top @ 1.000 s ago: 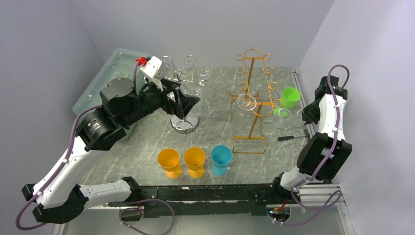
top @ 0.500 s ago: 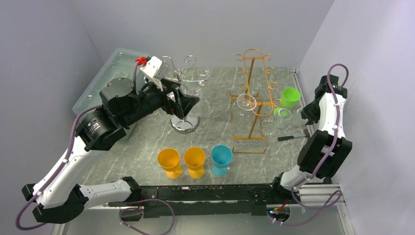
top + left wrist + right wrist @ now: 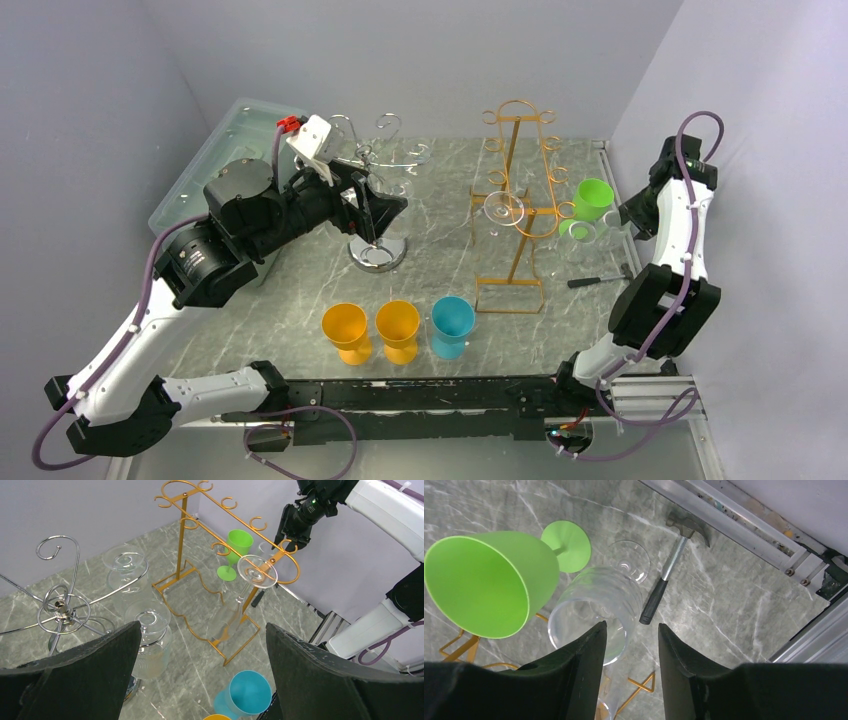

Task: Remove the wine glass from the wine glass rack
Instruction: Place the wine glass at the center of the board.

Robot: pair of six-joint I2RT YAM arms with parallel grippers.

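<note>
Foot uppermost, the wine glass [image 3: 257,571] is hung upside down on the gold wine glass rack [image 3: 181,535], right of centre in the left wrist view. Its round foot is held at the rack's arm and its bowl points down toward the marble counter [image 3: 430,270].

The right hand [image 3: 631,630] is held open, with a narrow gap between its fingers and nothing gripped. It is poised above a clear ribbed glass [image 3: 594,610] that stands on the counter just beside a green goblet [image 3: 489,580]. A hammer [image 3: 664,580] is laid to the right of that glass, in the upper middle of the right wrist view. In the top view this hand is found at the right side of the rack, apart from the hanging glass.

The left hand [image 3: 202,627] is spread wide and empty. It is placed left of centre in the top view, by a silver rack [image 3: 60,607] on which clear glasses are hung.

Two orange cups [image 3: 347,328] and a teal cup [image 3: 452,322] are lined up in the lower middle of the top view.
</note>
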